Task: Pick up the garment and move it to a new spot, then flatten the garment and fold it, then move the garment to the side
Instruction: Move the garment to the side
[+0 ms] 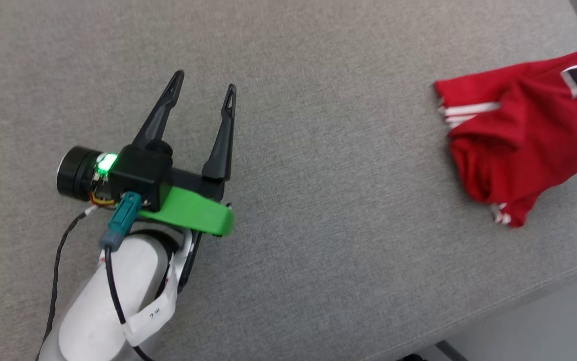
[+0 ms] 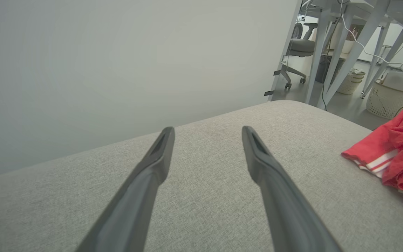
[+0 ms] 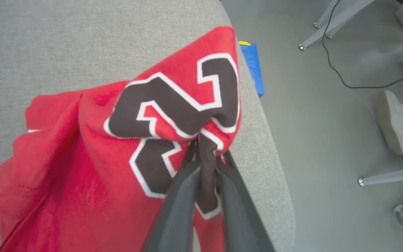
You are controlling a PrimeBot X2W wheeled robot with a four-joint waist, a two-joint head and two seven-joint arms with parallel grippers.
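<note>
The garment (image 1: 524, 135), a red jersey with black-and-white numerals, lies bunched at the right edge of the grey cushioned surface (image 1: 318, 150). In the right wrist view my right gripper (image 3: 206, 148) is shut on a fold of the garment (image 3: 93, 150) at the black numeral, lifting it into a peak above the cushion. My left gripper (image 1: 204, 86) rests open over bare fabric at the left, well apart from the jersey. In the left wrist view its gripper (image 2: 206, 134) holds nothing, and the garment's (image 2: 394, 154) striped sleeve edge lies at the far right.
The cushion's rounded edge (image 3: 268, 157) runs beside the garment, with grey floor beyond. On that floor are a blue box (image 3: 254, 66), a cable, table legs and a person's shoe (image 3: 394, 122). A pale wall (image 2: 117, 70) stands behind the cushion; woven baskets (image 2: 387, 99) sit under tables.
</note>
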